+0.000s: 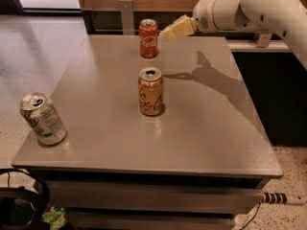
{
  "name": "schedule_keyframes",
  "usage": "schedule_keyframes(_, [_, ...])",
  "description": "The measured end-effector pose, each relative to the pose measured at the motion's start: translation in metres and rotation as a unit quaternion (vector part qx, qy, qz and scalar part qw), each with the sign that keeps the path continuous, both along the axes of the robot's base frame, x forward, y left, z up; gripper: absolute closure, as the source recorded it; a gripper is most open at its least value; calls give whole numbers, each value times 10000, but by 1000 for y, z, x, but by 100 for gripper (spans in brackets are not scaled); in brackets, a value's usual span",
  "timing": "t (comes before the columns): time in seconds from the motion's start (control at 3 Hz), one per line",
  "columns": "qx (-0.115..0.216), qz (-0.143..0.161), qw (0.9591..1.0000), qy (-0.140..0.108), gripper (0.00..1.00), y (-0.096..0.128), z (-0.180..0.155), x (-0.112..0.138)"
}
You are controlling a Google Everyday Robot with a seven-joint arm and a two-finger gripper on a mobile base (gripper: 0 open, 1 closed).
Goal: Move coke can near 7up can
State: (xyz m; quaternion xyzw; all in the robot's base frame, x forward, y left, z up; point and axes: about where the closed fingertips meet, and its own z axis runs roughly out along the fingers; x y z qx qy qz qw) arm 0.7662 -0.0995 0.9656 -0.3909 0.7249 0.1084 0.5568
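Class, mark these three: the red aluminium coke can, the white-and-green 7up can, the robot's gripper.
Red aluminium coke can (148, 40), camera view, its label.
White-and-green 7up can (44, 120), camera view, its side panel.
The gripper (168, 33), camera view, its cream tip, right of the coke can.

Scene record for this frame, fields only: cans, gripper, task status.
coke can: upright, far edge of table
7up can: front-left corner, apart from coke can
orange-gold can: upright, table centre, between the two
gripper: in the air, close beside coke can's top, image right, holding nothing
task status: not yet done
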Motion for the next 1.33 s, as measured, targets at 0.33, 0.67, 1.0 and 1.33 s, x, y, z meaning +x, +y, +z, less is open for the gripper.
schedule_keyframes(0.33, [588,149,9982,5,0,17,-13,31])
schedule_keyframes(0.67, [1031,306,9941,124,0,34,-27,50])
schedule_keyframes(1.0, [1213,370,9918,170,0,44,-34,55])
schedule_keyframes(1.33, [1328,461,9898,228,0,59,-44,59])
